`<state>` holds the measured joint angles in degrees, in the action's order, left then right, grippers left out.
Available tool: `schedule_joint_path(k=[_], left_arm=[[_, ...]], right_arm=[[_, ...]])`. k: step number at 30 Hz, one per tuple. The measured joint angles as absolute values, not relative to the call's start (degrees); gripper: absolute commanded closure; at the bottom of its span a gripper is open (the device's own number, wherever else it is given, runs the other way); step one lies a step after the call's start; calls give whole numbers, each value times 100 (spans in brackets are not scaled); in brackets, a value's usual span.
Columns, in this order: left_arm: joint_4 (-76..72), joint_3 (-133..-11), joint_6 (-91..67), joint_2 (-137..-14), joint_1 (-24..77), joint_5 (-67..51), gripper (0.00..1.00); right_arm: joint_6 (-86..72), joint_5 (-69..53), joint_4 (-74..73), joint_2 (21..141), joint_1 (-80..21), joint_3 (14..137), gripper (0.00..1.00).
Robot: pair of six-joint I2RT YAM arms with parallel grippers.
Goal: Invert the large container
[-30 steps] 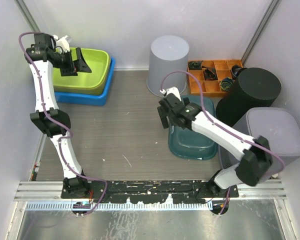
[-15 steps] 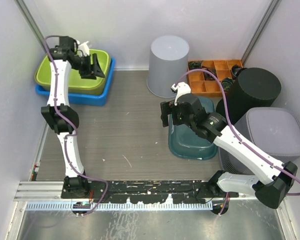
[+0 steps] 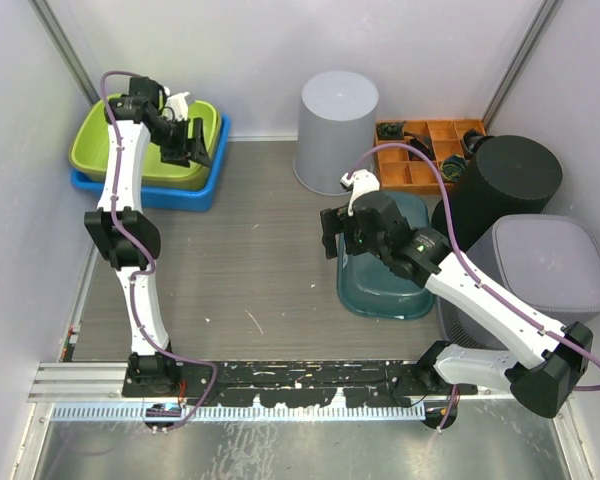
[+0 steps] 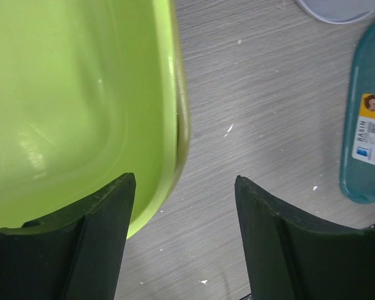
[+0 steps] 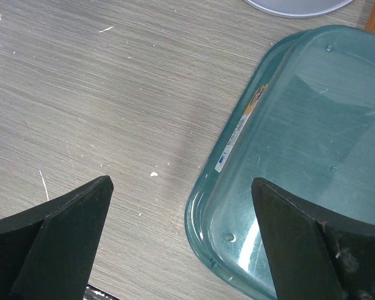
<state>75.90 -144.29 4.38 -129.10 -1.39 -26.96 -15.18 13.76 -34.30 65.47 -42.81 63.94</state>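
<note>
The green tub (image 3: 95,150) sits open side up at the far left corner of the table (image 3: 250,240), nested inside a blue tub (image 3: 180,197). The left pincer (image 3: 188,148) hangs at the tub's right rim with its fingers apart. In the left wrist view, one finger (image 4: 81,237) is over the tub's inside and the other is over bare table, with the rim running between them. Whether either finger touches the rim cannot be told. The right pincer (image 3: 338,240) is also spread wide and holds nothing. It hovers above the left edge of a teal basin (image 3: 390,290), which seems to lie bottom up, a label showing on its side wall. A grey bucket (image 3: 337,115) stands rim down at the far side, well apart from the green tub.
</note>
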Motion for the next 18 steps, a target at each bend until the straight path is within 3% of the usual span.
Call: schedule_joint_path(k=[3,18], left_arm=[[7572,-14407,493,-12910,-163,-2460,28],[7509,-14383,591,-12912,-163,-1885,39]], right_arm=[[-1518,1369,-3428,6547,-4281,6394,0],[-1516,1337,-3424,6549,-4281,6394,0]])
